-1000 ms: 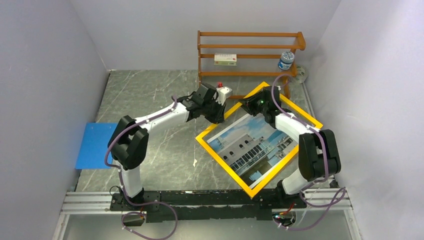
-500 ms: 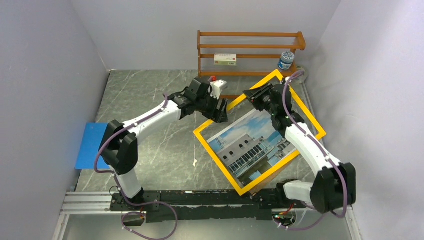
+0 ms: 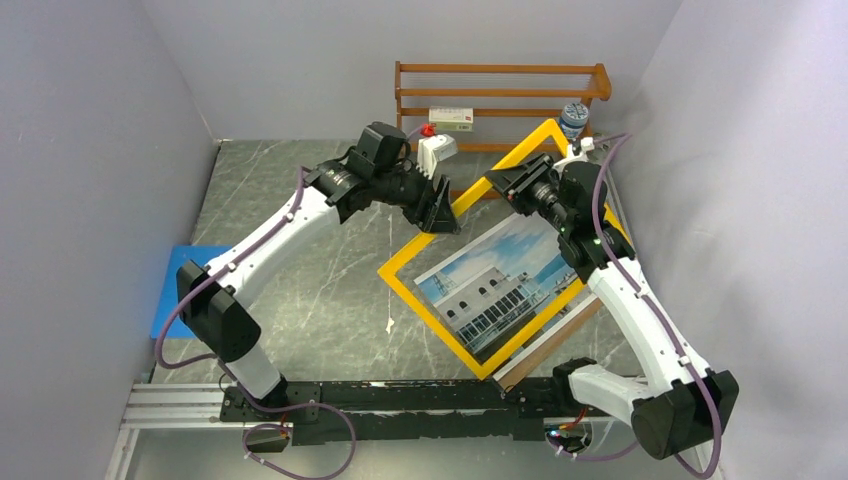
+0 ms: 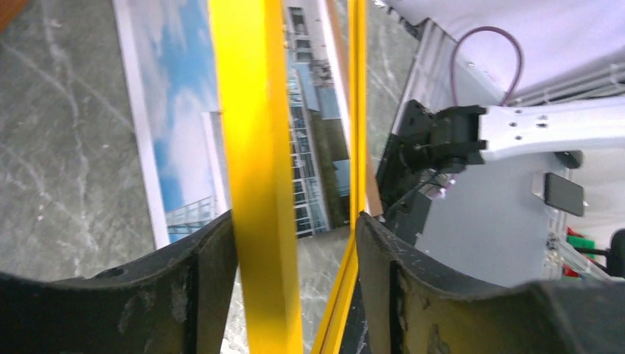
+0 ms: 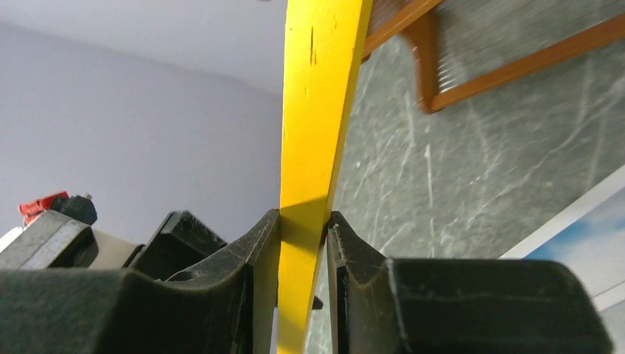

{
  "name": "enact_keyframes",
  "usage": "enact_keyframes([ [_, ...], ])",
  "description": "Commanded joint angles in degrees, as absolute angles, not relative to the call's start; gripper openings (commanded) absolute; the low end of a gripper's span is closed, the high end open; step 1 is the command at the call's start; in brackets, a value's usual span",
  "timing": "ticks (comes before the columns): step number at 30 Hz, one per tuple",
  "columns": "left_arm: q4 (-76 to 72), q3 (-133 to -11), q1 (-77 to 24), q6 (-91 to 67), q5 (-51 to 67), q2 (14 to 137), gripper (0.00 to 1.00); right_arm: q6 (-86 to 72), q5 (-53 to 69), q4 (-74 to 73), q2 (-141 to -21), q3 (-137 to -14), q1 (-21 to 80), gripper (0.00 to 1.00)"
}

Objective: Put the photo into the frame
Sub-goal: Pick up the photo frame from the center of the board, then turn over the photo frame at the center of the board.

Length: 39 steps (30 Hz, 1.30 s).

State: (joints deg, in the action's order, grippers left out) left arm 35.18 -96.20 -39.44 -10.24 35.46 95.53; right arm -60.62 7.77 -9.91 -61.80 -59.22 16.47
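The frame (image 3: 431,324) is held tilted, its far-left rail raised off the worktop (image 3: 300,200) and the opposite side kept low. That raised rail is clamped by the right pincer (image 5: 302,221). The left pincer (image 4: 295,221) is set astride the same rail lower down, jaws apart and not seen pinching it. The photo (image 3: 500,285) is laid flat on the worktop, picture side up, below and nearer than both pincers. Its long axis is judged roughly parallel to the gripped rail, so alignment is governed from there.
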Motion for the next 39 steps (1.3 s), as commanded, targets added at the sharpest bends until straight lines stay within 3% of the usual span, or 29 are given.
enact_keyframes([
  [1, 38.1, -98.5, -39.8, -10.4, 42.4, 92.0, 0.66, -58.7, 14.1, -5.2, -61.1, -63.2, 18.1, 0.08],
  [4, 39.9, -98.3, -39.8, -10.4, 40.6, 91.4, 0.73, -58.4, 16.5, -3.8, -61.3, -63.6, 19.7, 0.08],
  [7, 41.5, -98.1, -39.9, -10.5, 38.0, 90.5, 0.71, -58.4, 17.1, -3.2, -61.0, -64.2, 21.5, 0.08],
  [10, 42.8, -98.4, -39.9, -10.6, 37.4, 89.5, 0.57, -58.4, 15.9, -3.8, -60.9, -65.5, 23.8, 0.08],
  [16, 46.5, -99.4, -39.9, -9.4, 36.2, 85.8, 0.03, -59.1, 12.2, -6.0, -60.9, -68.5, 28.5, 0.13],
  [18, 47.7, -99.3, -39.8, -9.0, 34.6, 83.6, 0.03, -59.4, 10.3, -7.8, -61.3, -69.9, 30.1, 0.21],
  [22, 49.5, -99.4, -39.8, -10.1, 29.0, 77.9, 0.03, -59.5, 7.2, -11.1, -63.0, -73.1, 32.1, 0.5],
  [26, 53.5, -100.9, -39.7, -11.4, 22.1, 73.2, 0.03, -59.5, 6.7, -11.3, -64.7, -75.1, 33.5, 0.67],
  [33, 61.3, -99.7, -39.7, -11.3, 6.3, 63.9, 0.02, -57.3, 7.6, 1.7, -63.4, -70.8, 34.4, 0.69],
  [39, 64.9, -99.2, -39.7, -12.2, -7.1, 58.4, 0.03, -55.2, 10.4, 4.3, -65.7, -72.4, 34.4, 0.77],
])
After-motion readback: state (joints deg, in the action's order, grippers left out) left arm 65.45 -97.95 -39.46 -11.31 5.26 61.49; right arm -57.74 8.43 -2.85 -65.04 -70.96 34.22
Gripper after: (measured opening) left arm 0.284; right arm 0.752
